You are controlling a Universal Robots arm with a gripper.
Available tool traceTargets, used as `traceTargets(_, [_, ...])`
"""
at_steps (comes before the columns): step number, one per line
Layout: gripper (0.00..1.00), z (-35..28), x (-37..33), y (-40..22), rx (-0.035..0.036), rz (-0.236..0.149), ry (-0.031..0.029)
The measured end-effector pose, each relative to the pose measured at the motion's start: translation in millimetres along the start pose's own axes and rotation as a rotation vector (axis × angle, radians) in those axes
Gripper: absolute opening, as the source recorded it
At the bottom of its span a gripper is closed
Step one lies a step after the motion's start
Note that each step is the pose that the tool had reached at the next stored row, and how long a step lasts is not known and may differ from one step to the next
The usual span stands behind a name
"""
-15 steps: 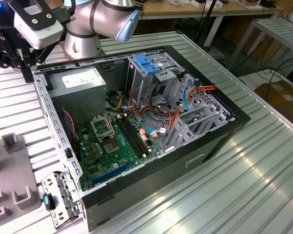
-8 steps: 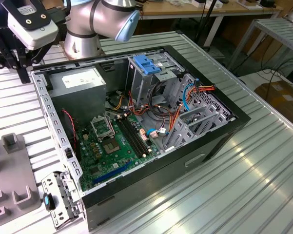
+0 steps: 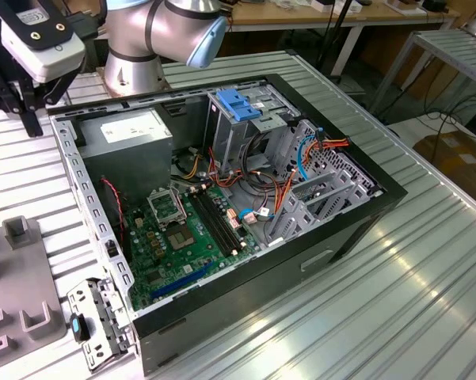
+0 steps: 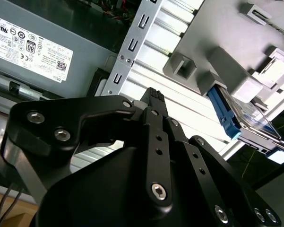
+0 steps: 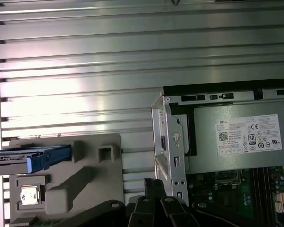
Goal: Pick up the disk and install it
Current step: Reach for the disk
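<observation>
One tool (image 3: 30,119), pinched closed and empty, over the table (image 3: 428,301); one disk (image 5: 47,157) away from it on a grey fixture (image 5: 92,163).

In the exterior view the tool hangs at the upper left of the frame, just off the corner of the one open computer case (image 3: 356,229); in the second wrist view its fingertips (image 4: 153,94) meet with nothing between them; the single disk, blue-railed, lies at the fixture's far edge, apart from the tool; several raised grey blocks (image 4: 182,66) and a strip of ribbed table lie between; inside the case are one grey power supply (image 3: 135,134) and one light-blue latch plate (image 3: 238,103); one loose metal bracket (image 3: 103,317) lies at the exterior view's lower left.
</observation>
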State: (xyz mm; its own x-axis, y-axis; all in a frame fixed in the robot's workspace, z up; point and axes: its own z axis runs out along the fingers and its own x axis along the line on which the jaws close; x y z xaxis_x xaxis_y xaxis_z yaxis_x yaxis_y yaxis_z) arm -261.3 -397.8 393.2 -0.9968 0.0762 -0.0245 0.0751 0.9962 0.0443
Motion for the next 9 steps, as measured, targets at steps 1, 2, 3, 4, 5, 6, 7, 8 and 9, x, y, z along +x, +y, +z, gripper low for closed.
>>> traceTargets(1, [0.11, 0.0, 0.8, -0.1, 0.0000, 0.000, -0.0001])
traceTargets(2, [0.11, 0.0, 1.6, -0.1, 0.0000, 0.000, 0.0000])
traceTargets(3, [0.11, 0.0, 2.5, -0.2, 0.0000, 0.000, 0.0000])
traceTargets(4, [0.11, -0.1, 3.2, -0.2, 0.0000, 0.000, 0.0000])
traceTargets(5, [0.11, -0.1, 3.9, -0.3, 0.0000, 0.000, 0.0000])
traceTargets(6, [0.11, -0.1, 4.7, -0.4, 0.0000, 0.000, 0.0000])
traceTargets(7, [0.11, -0.1, 5.9, -0.4, -0.0001, 0.000, 0.0000])
traceTargets(8, [0.11, -0.2, 6.8, -0.5, 0.0000, 0.000, 0.0000])
traceTargets(9, [0.11, -0.2, 7.6, -0.6, 0.0000, 0.000, 0.0000])
